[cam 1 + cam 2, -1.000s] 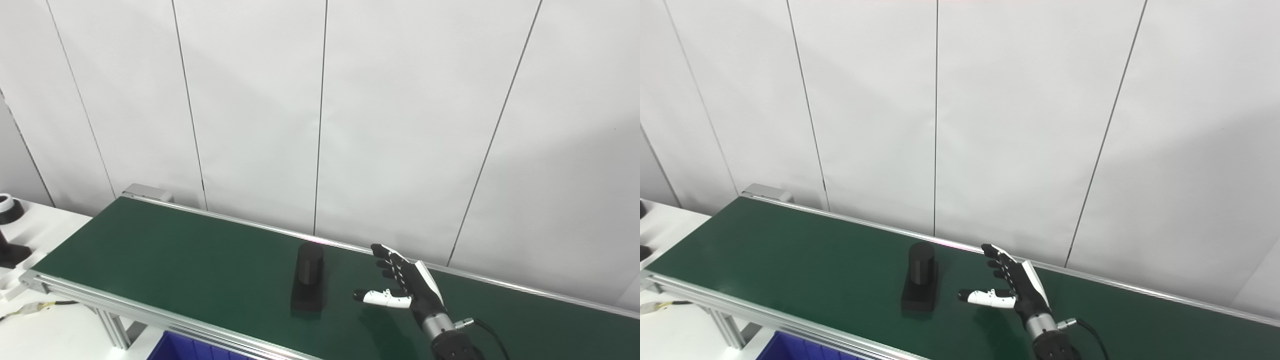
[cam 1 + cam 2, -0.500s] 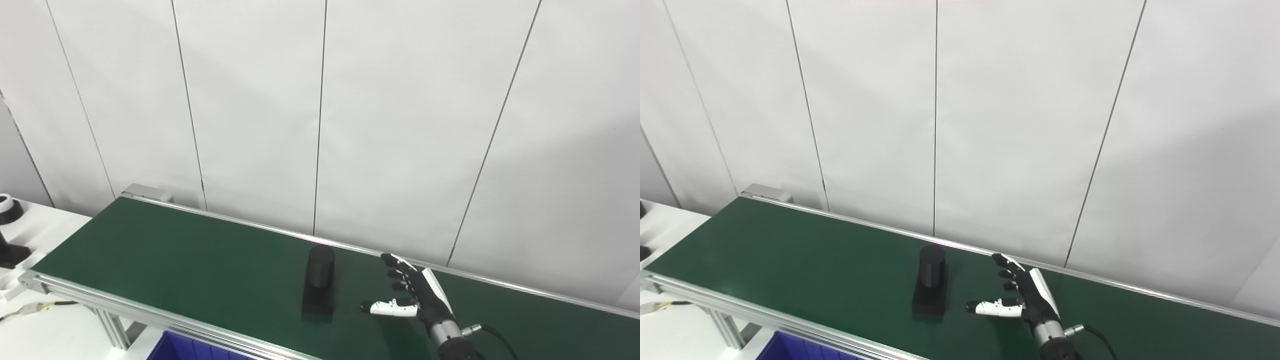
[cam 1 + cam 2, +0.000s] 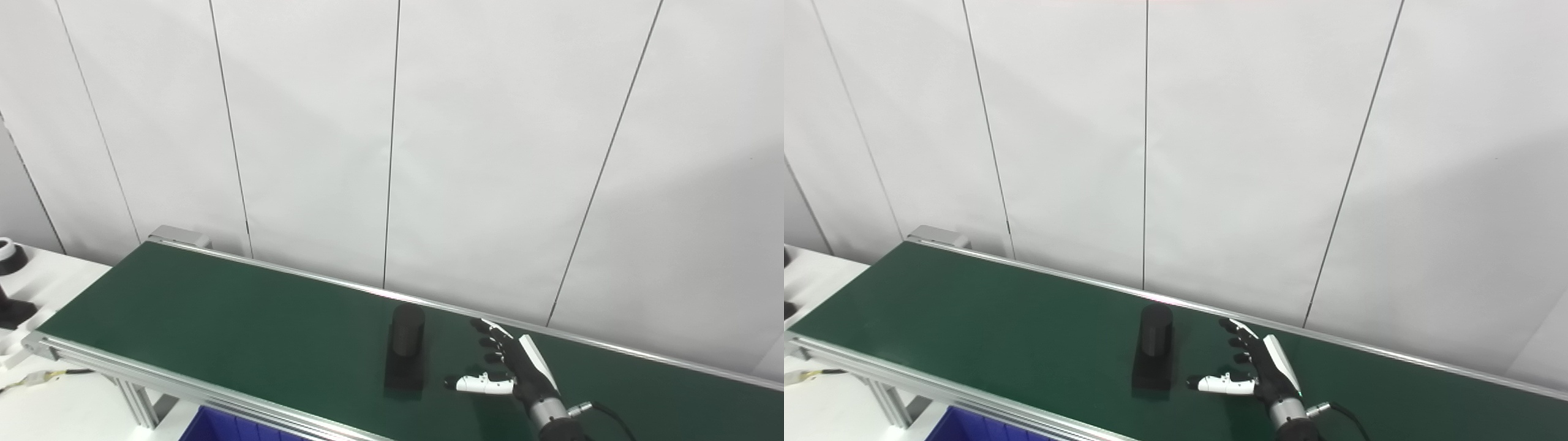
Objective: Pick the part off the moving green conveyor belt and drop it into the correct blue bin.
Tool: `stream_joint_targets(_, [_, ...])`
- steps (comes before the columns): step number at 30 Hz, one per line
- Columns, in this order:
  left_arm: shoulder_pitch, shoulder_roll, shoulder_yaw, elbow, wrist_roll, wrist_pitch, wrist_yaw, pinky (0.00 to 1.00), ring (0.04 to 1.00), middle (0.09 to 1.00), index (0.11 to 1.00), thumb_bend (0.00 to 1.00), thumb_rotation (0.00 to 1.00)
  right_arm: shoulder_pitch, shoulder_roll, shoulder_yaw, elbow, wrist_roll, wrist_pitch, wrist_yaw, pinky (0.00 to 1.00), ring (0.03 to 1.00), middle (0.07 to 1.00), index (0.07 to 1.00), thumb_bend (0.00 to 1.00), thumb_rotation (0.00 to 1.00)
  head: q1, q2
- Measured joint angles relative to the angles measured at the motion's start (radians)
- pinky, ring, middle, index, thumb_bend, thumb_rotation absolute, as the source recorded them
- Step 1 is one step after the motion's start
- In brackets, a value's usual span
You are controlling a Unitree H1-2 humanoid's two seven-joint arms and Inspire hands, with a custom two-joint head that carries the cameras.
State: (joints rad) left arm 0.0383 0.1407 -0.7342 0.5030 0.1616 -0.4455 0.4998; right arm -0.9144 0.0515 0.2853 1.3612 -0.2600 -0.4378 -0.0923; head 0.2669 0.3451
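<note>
A black part (image 3: pixel 405 353), an upright cylinder on a flat rectangular base, stands on the green conveyor belt (image 3: pixel 214 312) near its middle. It also shows in the right eye view (image 3: pixel 1153 356). My right hand (image 3: pixel 511 369) is open just above the belt, a short way to the right of the part, fingers spread and white thumb pointing left at it. It does not touch the part. It also shows in the right eye view (image 3: pixel 1257 369). My left hand is out of view.
A corner of a blue bin (image 3: pixel 229 427) shows below the belt's front rail at the bottom edge. A white table (image 3: pixel 37 343) with a black and white fixture (image 3: pixel 9 257) stands at the left. White wall panels run behind the belt.
The part has ridden to the right along the belt. My right hand has drawn back to the right and lowered, and the gap between thumb and part has narrowed.
</note>
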Motion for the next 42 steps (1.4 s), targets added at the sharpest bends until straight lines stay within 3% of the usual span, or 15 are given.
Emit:
stream_joint_targets(9, [0.001,0.007,-0.008,-0.002,0.009,0.0,0.012,0.78,0.855,0.873,0.83,0.8,1.0,0.0,0.0,0.0,0.0,-0.005,0.0,-0.003,0.73,0.858,0.912,0.879,0.93,0.3,-0.002,0.0])
stream_joint_targets(15, [0.004,0.012,-0.008,-0.011,0.008,0.0,0.01,0.77,0.855,0.869,0.821,0.8,1.0,0.0,0.0,0.0,0.0,-0.007,0.0,-0.008,0.76,0.862,0.908,0.879,0.92,0.31,-0.006,0.009])
stream_joint_targets(23, [0.02,0.017,-0.004,-0.034,0.008,0.0,0.003,0.76,0.864,0.879,0.832,0.82,1.0,0.0,0.006,-0.015,-0.002,0.007,0.0,-0.011,0.71,0.833,0.895,0.87,0.91,0.29,-0.066,0.026])
stream_joint_targets(42, [0.027,0.02,-0.001,-0.046,0.025,0.0,0.002,0.8,0.877,0.889,0.842,0.8,1.0,0.0,0.013,-0.005,0.0,-0.011,0.0,-0.036,0.76,0.871,0.897,0.851,0.92,0.33,-0.078,0.029])
